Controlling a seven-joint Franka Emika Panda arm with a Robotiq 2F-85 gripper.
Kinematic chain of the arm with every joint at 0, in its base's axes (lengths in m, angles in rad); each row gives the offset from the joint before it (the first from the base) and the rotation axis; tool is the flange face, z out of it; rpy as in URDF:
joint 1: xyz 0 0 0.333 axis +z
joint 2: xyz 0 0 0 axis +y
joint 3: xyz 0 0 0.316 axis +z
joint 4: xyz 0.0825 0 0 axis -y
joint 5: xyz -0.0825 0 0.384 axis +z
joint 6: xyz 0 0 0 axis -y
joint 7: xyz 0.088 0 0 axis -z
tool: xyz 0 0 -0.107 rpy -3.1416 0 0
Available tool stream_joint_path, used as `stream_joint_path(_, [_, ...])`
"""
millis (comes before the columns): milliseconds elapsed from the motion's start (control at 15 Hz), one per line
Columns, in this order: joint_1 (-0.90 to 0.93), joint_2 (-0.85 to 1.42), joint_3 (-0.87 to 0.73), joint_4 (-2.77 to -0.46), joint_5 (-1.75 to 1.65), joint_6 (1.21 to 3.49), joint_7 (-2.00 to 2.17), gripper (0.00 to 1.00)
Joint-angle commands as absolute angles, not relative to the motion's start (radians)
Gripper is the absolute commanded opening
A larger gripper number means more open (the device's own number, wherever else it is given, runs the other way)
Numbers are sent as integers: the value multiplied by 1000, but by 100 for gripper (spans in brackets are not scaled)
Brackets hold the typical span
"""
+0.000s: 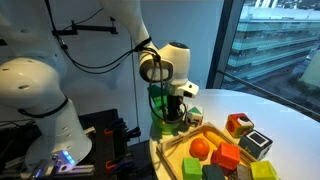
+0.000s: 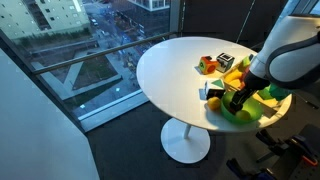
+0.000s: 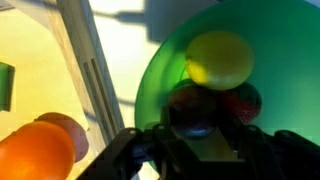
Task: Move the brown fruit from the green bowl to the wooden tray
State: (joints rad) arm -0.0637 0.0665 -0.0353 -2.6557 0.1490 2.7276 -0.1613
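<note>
In the wrist view the green bowl (image 3: 160, 70) fills the right side. It holds the small dark reddish-brown fruit (image 3: 193, 108), a yellowish item (image 3: 220, 57) and a red item (image 3: 247, 100). My gripper (image 3: 200, 140) is low inside the bowl with its dark fingers right at the brown fruit. The fingers are in shadow, so their grip is unclear. Both exterior views show the gripper (image 1: 174, 110) (image 2: 238, 100) down in the bowl (image 1: 160, 127) (image 2: 240, 114), beside the wooden tray (image 1: 180, 140).
In the wrist view the tray's pale rim (image 3: 88, 70) runs just left of the bowl. An orange fruit (image 3: 40, 150) (image 1: 199, 147) and several coloured blocks (image 1: 240, 125) lie in the tray. The round white table (image 2: 170, 70) stands by a large window.
</note>
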Motion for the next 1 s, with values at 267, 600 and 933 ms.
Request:
stream_joint_path(267, [-73,-42,-53,-2654,167,2619,-187,28])
stream_joint_path(600, [-64,-72,-60,-2657,167,2602,-185,28])
stream_joint_path(933, [-68,-110,-71,-2650,165,2574,-182,28])
